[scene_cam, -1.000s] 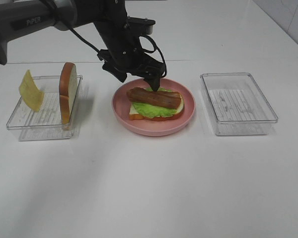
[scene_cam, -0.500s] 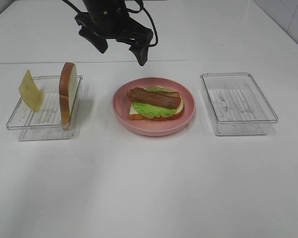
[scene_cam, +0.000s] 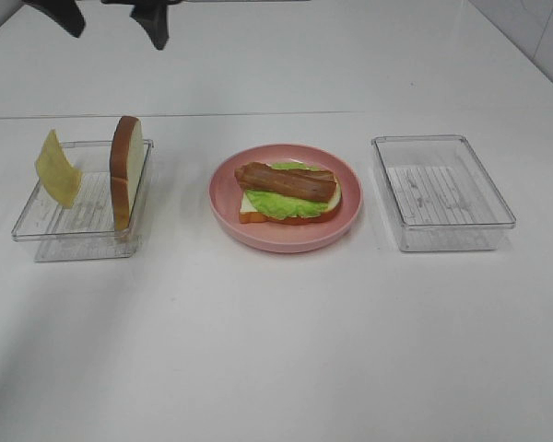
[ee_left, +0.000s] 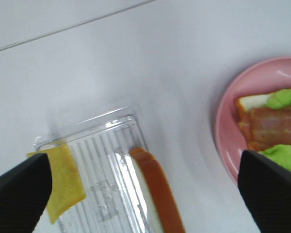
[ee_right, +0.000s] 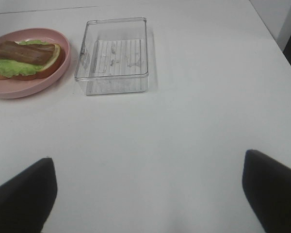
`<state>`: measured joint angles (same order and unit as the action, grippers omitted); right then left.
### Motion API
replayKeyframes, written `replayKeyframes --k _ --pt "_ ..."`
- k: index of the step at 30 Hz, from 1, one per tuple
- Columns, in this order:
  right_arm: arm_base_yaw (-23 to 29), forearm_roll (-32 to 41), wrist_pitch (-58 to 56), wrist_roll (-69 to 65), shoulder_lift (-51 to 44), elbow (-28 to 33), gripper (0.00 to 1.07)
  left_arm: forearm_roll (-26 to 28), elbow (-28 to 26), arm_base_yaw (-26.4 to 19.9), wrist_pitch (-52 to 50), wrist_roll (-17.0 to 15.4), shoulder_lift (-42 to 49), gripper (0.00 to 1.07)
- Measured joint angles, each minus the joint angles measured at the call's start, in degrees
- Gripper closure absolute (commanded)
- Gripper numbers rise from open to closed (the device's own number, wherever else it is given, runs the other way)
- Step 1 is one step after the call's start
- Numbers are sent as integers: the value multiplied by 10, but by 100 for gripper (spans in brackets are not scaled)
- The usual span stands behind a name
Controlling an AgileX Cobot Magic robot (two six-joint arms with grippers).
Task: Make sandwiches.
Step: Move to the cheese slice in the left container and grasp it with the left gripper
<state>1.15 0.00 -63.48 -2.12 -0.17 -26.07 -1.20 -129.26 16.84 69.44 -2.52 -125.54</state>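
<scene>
One white desk (scene_cam: pixel 276 368) carries everything. On it sit two clear trays: the right tray (scene_cam: pixel 447 238) holds nothing I can see, and the left tray (scene_cam: pixel 78 247) holds the spare parts. Between them is the pink plate (scene_cam: pixel 286 241), and on it the sandwich (scene_cam: pixel 288 193) is half built, with a bread slice at the bottom, then lettuce (scene_cam: pixel 269 204), then a bacon strip (scene_cam: pixel 286 179) lying across the top.

In the left tray a second bread slice (scene_cam: pixel 124 175) stands on edge against the right wall. The cheese square (scene_cam: pixel 57 168) leans on the left wall, well apart from it.

A second ago the left tool (scene_cam: pixel 111 11) was down at the plate, right at the bacon. Now it has pulled up and away to the far left, almost out of sight, with its jaws spread wide and nothing in them. Its wrist camera looks down on the left tray. I take it that the bacon layer is done and that cheese or the top slice comes next.

The right tool (ee_right: pixel 145 194) hangs over bare desk nearer than the right tray, also gaping and empty.
</scene>
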Motion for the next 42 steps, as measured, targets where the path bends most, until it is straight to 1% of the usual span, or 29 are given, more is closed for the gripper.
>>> replayKeyframes --k 1,3,4,5,6,9,11,14,18,22,28,30,42 --pt "0 0 0 0 0 0 9 0 0 0 0 0 0 6" --pt "0 0 0 0 0 0 9 7 10 -49 0 -1 10 6" --pt "0 0 0 0 0 0 9 7 10 -49 0 -1 10 6" --pt "0 0 0 0 0 0 9 7 19 -62 -1 -1 12 6" --pt "0 0 0 0 0 0 9 7 40 -83 -1 -1 16 6" --pt "0 0 0 0 0 0 9 7 52 -94 0 -1 18 6" --pt "0 0 0 0 0 0 9 7 87 -125 1 1 18 6" --pt "0 0 0 0 0 0 9 7 92 -138 3 8 18 6" --pt "0 0 0 0 0 0 9 7 92 -142 3 14 14 6" --pt "0 0 0 0 0 0 9 9 92 -142 3 19 -11 6" --pt "0 0 0 0 0 0 9 17 92 -142 2 20 -50 6" --pt "0 0 0 0 0 0 9 28 92 -142 2 20 -69 6" --pt "0 0 0 0 0 0 9 34 92 -142 2 21 -103 6"
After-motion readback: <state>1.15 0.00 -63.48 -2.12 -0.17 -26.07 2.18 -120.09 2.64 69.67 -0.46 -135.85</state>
